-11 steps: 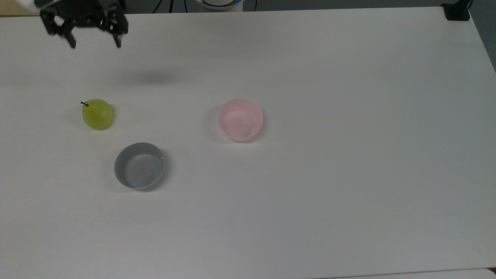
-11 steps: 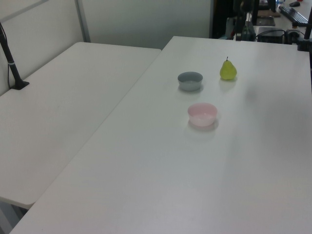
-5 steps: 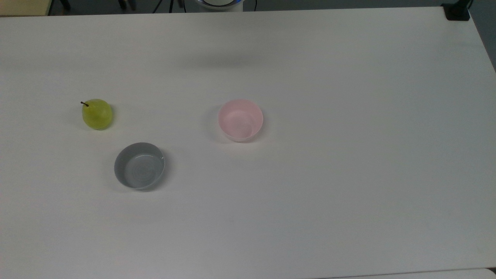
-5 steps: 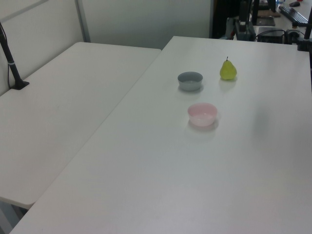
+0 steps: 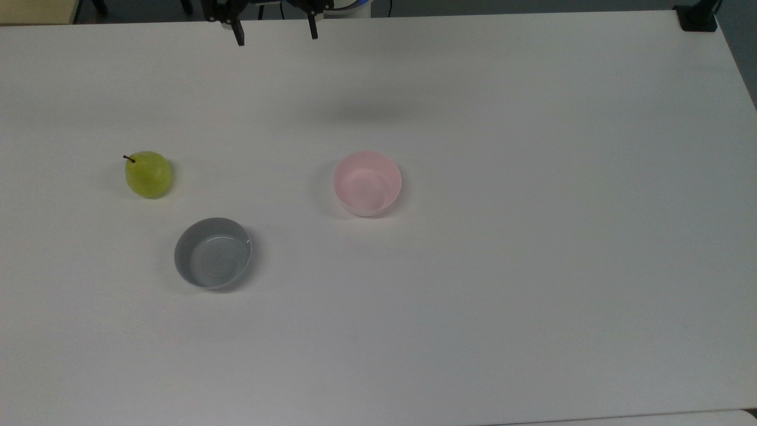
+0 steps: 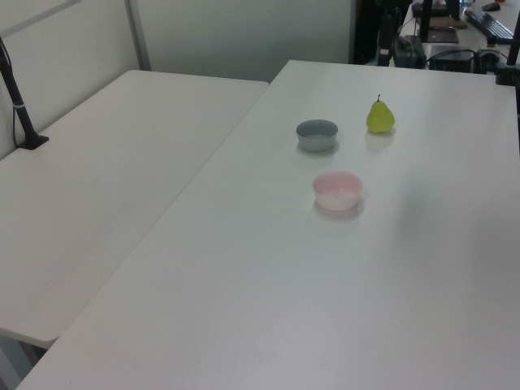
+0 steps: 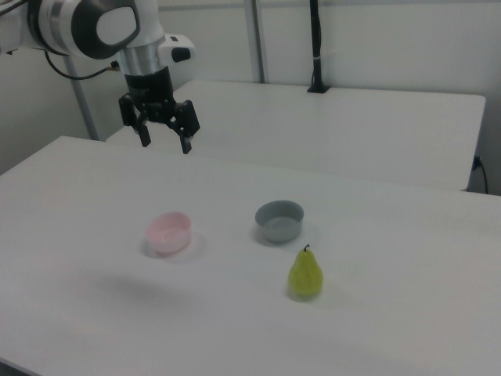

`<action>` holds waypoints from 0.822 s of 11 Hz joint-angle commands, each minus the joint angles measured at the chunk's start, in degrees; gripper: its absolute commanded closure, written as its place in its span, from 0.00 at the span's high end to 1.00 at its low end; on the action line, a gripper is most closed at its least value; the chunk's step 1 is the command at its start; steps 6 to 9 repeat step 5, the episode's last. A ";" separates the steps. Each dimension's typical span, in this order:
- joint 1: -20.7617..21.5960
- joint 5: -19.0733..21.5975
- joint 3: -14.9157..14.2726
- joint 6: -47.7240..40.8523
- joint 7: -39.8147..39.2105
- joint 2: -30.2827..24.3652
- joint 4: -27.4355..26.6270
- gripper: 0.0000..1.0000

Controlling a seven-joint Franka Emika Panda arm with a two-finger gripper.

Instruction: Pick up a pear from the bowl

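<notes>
The yellow-green pear (image 5: 148, 174) (image 6: 379, 118) (image 7: 305, 273) stands upright on the white table, outside both bowls, toward the top view's left. The pale pink bowl (image 5: 342, 177) (image 6: 337, 197) (image 7: 169, 240) sits near the middle of the table and is empty. My gripper (image 5: 275, 36) (image 7: 166, 143) hangs open and empty high above the table's far edge, at the top of the top view. In the right view it is up and behind the pink bowl, well away from the pear.
A grey bowl (image 5: 183, 269) (image 6: 316, 143) (image 7: 279, 230), also empty, stands between the pear and the pink bowl. A black clamp (image 5: 698, 18) sits at the table's corner. A second white table (image 6: 122, 162) adjoins at the left view's left.
The gripper travelled from the top view's upper left corner to the right along the far edge, and now hangs above the top centre. Pear and bowls have not moved.
</notes>
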 commanded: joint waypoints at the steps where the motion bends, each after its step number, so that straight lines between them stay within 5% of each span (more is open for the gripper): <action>1: 1.20 1.19 -2.94 1.97 0.50 -0.42 -0.35 1.00; 9: 1.29 1.19 -2.94 1.35 0.51 -0.59 -0.26 1.00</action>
